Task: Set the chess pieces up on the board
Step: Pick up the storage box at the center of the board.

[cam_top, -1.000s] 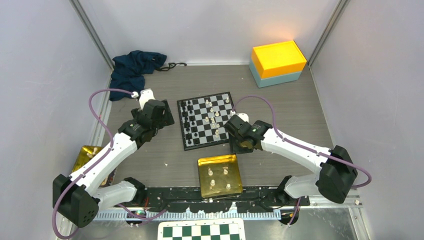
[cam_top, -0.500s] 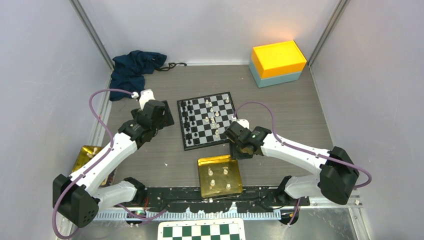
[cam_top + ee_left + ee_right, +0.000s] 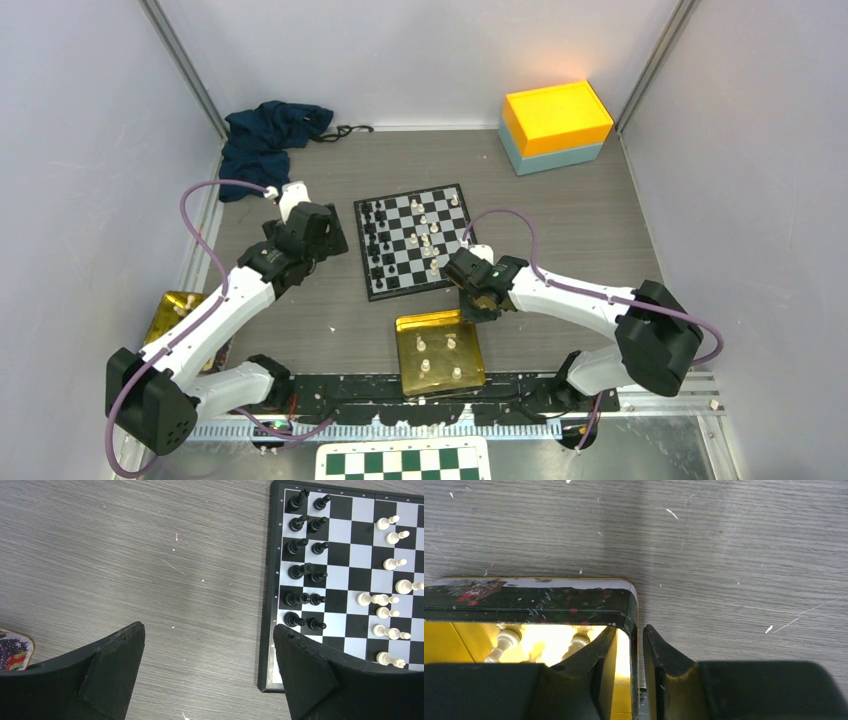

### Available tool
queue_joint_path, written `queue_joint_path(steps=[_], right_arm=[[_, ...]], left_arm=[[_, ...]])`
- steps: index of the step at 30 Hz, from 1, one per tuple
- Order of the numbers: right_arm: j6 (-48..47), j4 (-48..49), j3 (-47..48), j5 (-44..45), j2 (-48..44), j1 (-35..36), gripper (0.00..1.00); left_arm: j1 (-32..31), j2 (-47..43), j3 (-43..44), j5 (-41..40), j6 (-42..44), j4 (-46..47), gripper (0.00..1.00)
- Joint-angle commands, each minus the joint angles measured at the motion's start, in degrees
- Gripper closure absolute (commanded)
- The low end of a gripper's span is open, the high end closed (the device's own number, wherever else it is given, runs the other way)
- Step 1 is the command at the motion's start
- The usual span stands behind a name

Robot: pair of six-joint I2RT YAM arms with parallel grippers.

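Observation:
The board lies mid-table. Black chess pieces fill its left two columns, and white pieces stand scattered on its right half. Both also show in the left wrist view. A gold tin in front of the board holds several more white pieces. My right gripper is at the tin's far right corner. In the right wrist view the gripper straddles the tin's right wall, nearly closed on it. My left gripper is open and empty, beside the board's left edge.
A second gold tin sits at the left edge under the left arm. A dark cloth lies at the back left. A yellow-and-teal box stands at the back right. A green-and-white checkered panel lies at the near edge.
My right gripper has moved from the board's near right corner back toward me and down to the gold tin's corner. The left arm has stayed put.

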Motion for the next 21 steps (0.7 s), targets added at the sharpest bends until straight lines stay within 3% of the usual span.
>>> queue_joint_path(steps=[1,16,21], right_arm=[[0.9,2.0,0.1,0.6,0.6,0.3,0.72],[0.3,-1.4,1.2,1.7,-0.6,0.4,0.99],[-0.2,-5.9,4.1,2.4,-3.1,0.4,0.99]], left_arm=[[0.3,-1.9,-0.3,-0.7,0.5,0.4,0.00],[0.3,-2.4,-0.4,-1.2,-0.4,0.0,0.00],[0.3,-2.3,0.2,-1.2,-0.5,-0.5,0.00]])
